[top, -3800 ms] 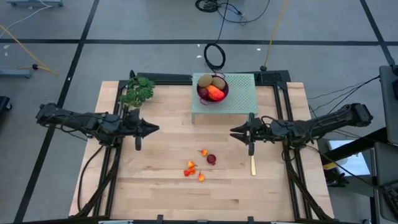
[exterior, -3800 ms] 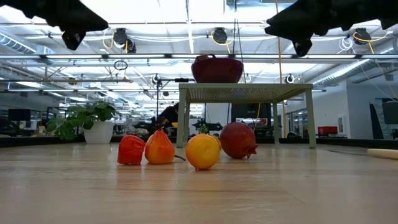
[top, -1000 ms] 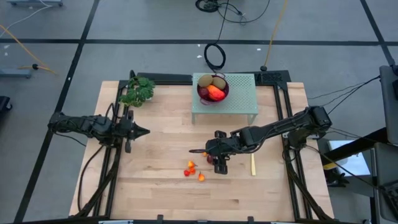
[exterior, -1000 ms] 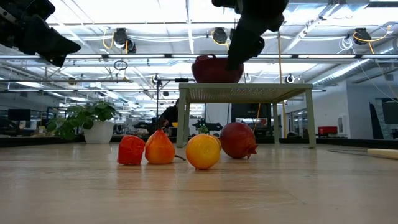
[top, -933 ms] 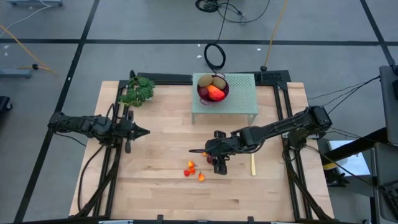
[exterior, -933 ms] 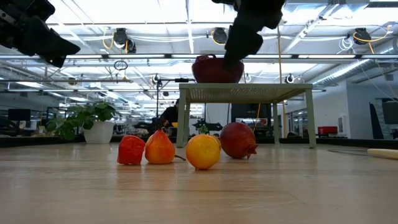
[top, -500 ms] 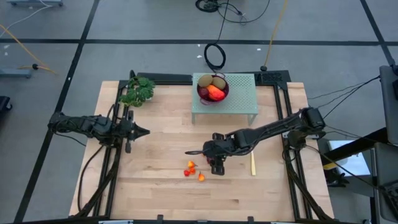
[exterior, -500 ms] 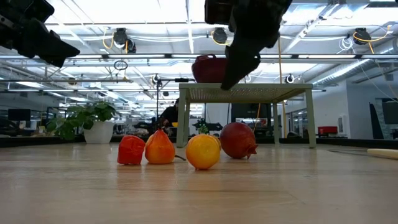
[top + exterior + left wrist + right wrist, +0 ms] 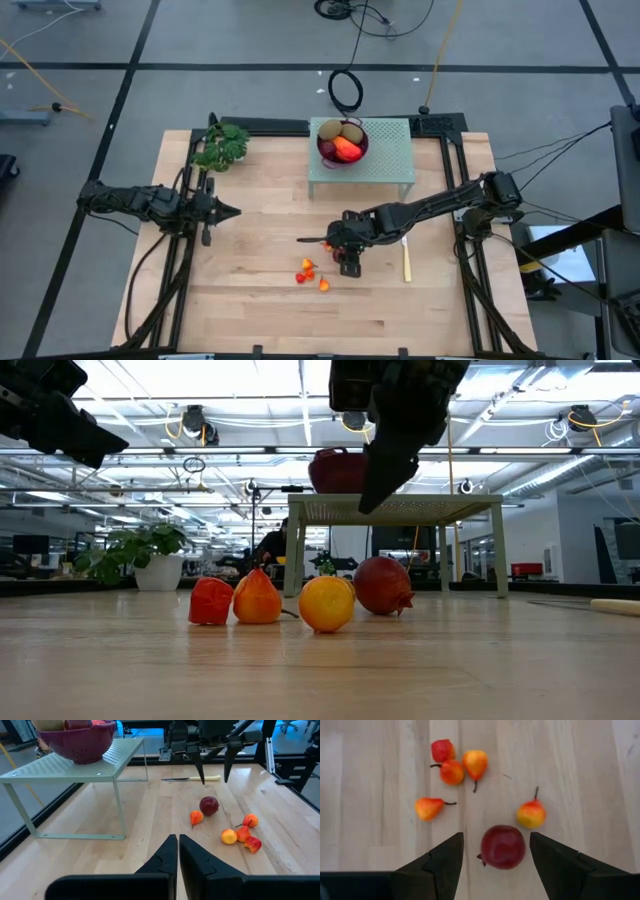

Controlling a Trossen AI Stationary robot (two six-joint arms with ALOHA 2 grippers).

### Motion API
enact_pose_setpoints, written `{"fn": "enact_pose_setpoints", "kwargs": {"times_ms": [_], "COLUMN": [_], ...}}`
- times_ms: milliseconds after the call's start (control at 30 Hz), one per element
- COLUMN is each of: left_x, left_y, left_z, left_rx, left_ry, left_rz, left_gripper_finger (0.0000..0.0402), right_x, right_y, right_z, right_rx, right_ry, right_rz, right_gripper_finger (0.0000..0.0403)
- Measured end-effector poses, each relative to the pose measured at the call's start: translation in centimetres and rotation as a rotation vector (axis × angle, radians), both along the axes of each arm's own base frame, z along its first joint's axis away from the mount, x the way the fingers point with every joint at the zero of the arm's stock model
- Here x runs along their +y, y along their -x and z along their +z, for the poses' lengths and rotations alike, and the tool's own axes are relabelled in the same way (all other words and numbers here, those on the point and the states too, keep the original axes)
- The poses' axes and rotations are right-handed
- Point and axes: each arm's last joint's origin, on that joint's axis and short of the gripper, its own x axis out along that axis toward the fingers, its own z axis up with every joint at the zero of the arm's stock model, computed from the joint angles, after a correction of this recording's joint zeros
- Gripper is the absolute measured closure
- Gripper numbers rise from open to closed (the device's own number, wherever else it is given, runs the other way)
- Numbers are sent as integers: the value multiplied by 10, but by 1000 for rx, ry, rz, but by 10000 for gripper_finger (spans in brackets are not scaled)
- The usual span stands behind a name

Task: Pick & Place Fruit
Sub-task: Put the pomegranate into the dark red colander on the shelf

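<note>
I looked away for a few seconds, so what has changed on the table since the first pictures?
The right gripper swung in from the table's right side and now hovers open above the dark red fruit, gripping nothing. The left gripper, shut, drew back toward its own side. The small orange-red fruits, bowl and knife stayed put.

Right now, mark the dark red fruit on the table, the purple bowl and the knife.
dark red fruit (image 9: 503, 846), right wrist view, middle of its rounded top.
purple bowl (image 9: 79, 742), left wrist view, its side wall.
knife (image 9: 406, 264), high view, middle of its pale handle.
</note>
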Motion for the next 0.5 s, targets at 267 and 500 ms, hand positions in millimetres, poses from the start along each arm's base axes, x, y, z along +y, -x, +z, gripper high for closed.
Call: {"fn": "enact_pose_setpoints", "kwargs": {"times_ms": [267,500], "left_x": [0,0], "left_y": [0,0], "left_z": [0,0], "left_rx": [-1,-2], "left_ry": [4,3], "left_rz": [1,1], "left_gripper_finger": [371,387], "right_x": [2,4], "right_y": [5,4], "right_z": [-11,-13], "right_rx": [23,0], "right_ry": [10,2], "right_rz": [13,12], "right_gripper_finger": [179,179]}}
